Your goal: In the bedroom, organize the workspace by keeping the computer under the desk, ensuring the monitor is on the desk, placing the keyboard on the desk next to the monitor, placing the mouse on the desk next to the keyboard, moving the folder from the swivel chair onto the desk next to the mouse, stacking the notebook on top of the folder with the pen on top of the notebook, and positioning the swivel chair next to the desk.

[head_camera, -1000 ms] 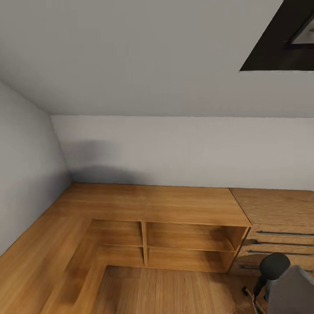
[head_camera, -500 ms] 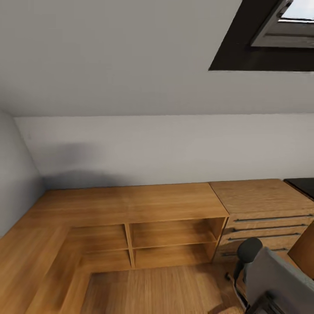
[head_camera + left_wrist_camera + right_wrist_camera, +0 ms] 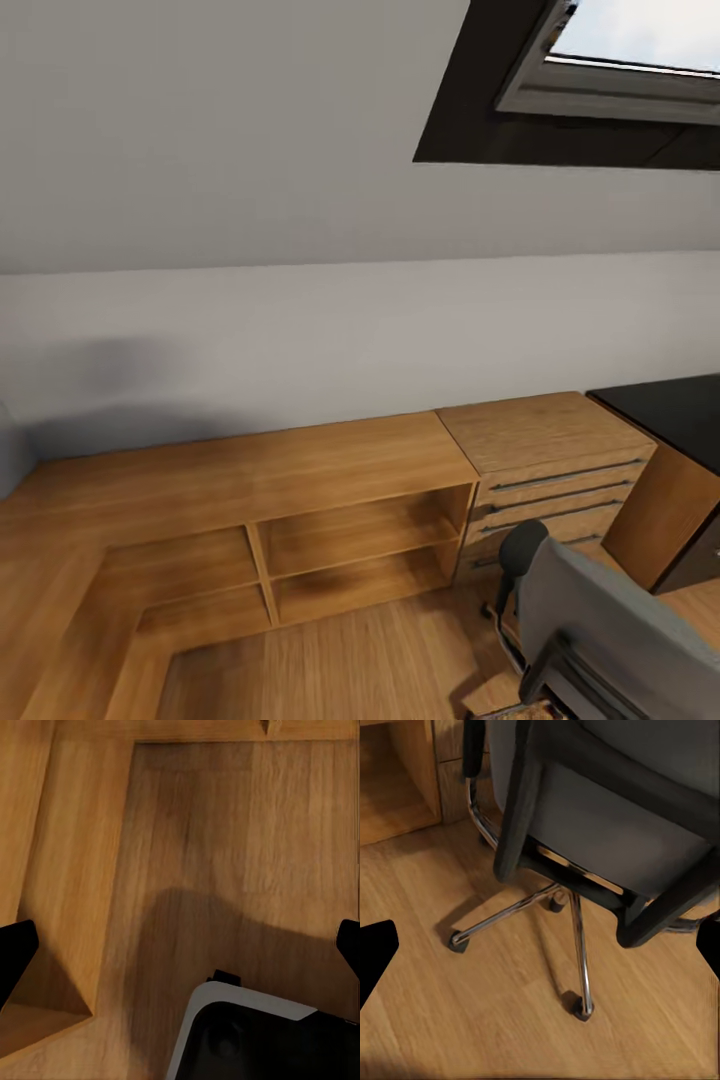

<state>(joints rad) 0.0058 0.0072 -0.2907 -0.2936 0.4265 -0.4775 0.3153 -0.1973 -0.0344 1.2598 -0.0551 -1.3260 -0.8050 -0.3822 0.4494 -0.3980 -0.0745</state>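
As the head view pans right, swivel chair (image 3: 600, 630) and black counter (image 3: 670, 415) show more; both grippers' fingers spread open, no legible writing.

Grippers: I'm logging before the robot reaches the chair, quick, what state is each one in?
Left gripper: open, holding nothing, above wooden floor.
Right gripper: open, holding nothing, over the swivel chair base.

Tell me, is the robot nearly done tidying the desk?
Not nearly. Nothing looks finished. The swivel chair stands on the floor near the wooden drawer chest, and just a corner of the black desk shows. Both grippers look open and empty. The folder, notebook and pen steps remain.
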